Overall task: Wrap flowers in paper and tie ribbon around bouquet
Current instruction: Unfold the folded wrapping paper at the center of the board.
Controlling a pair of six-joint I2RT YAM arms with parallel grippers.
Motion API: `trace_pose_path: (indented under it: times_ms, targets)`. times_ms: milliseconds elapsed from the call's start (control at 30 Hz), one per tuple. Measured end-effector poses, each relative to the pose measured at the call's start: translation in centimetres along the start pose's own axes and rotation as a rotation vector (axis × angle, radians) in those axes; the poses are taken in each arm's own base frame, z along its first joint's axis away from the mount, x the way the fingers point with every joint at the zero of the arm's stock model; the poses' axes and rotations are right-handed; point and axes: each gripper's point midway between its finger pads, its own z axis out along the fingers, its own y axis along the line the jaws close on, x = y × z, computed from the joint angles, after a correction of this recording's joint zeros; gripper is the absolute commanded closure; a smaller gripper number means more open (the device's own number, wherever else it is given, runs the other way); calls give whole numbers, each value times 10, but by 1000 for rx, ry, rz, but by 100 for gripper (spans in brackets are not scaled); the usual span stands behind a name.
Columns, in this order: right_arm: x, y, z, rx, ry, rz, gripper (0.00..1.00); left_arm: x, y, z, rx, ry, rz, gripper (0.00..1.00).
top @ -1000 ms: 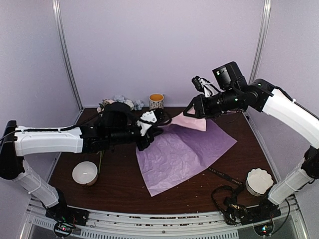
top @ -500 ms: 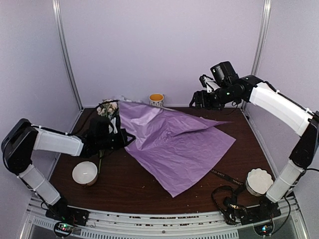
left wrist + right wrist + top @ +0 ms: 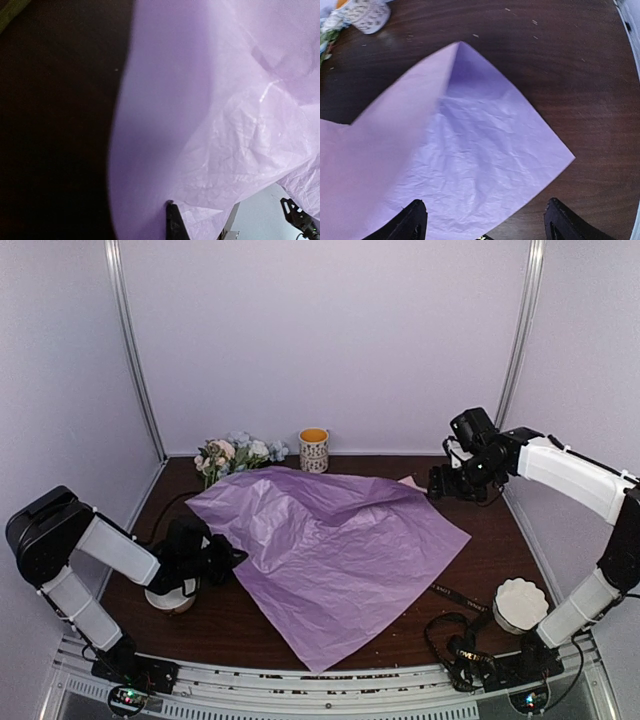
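Lilac paper (image 3: 340, 550) lies spread; left end effector (image 3: 230, 558) pinches its edge

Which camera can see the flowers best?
The top external view: the whole bunch of flowers shows there, beside the cup. The right wrist view catches only a blurry sliver at its top left corner. The left wrist view shows mostly paper, no blooms.

A dark tip of the left gripper (image 3: 228, 558) shows over the paper (image 3: 330, 540) at its edge, and that wrist's view is mostly blurred lilac. The stems of the flowers (image 3: 232, 452) vanish behind the sheet. The ribbon (image 3: 455, 596) seems to slip under the sheet's edge, its lettering too small to read.
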Motion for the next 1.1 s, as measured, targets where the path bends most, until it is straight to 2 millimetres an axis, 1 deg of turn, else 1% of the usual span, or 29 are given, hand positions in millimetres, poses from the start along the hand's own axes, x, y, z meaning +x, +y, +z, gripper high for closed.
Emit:
trace_pose_path:
  times_ms: [100, 167, 233, 333, 400, 500, 600, 700, 733, 767, 800, 900, 1033, 1100]
  targets:
    - [19, -45, 16, 95, 47, 80, 14, 1, 4, 2, -8, 0, -33, 100]
    - [31, -64, 26, 141, 85, 115, 12, 1, 6, 3, -13, 1, -52, 100]
    - [39, -74, 35, 167, 118, 130, 12, 1, 7, 2, -14, 2, -62, 100]
    - [53, -80, 53, 193, 178, 134, 12, 3, 7, 3, -16, 10, -64, 100]
    - [61, -82, 64, 206, 217, 133, 12, 5, 7, 3, -23, 26, -62, 100]
    - [69, -84, 72, 217, 247, 133, 12, 12, 3, 6, -26, 60, -47, 100]
    - [68, -85, 72, 221, 245, 137, 13, 22, 1, 9, -26, 98, -37, 100]
    - [66, -84, 73, 218, 232, 150, 13, 36, 3, 18, -36, 146, -32, 100]
    - [64, -83, 74, 213, 226, 156, 14, 38, -2, 20, -16, 156, -35, 100]
    - [63, -81, 76, 203, 221, 163, 14, 42, 1, 24, -23, 169, -36, 100]
    - [62, -79, 78, 198, 218, 166, 14, 45, -2, 26, -14, 176, -42, 100]
    - [67, -73, 91, 192, 238, 168, 15, 49, -5, 29, 5, 178, -74, 100]
    - [75, -54, 113, 175, 289, 134, 16, 44, 0, 26, 15, 122, -123, 100]
    - [71, -42, 124, 163, 300, 112, 17, 38, 2, 23, 11, 79, -142, 100]
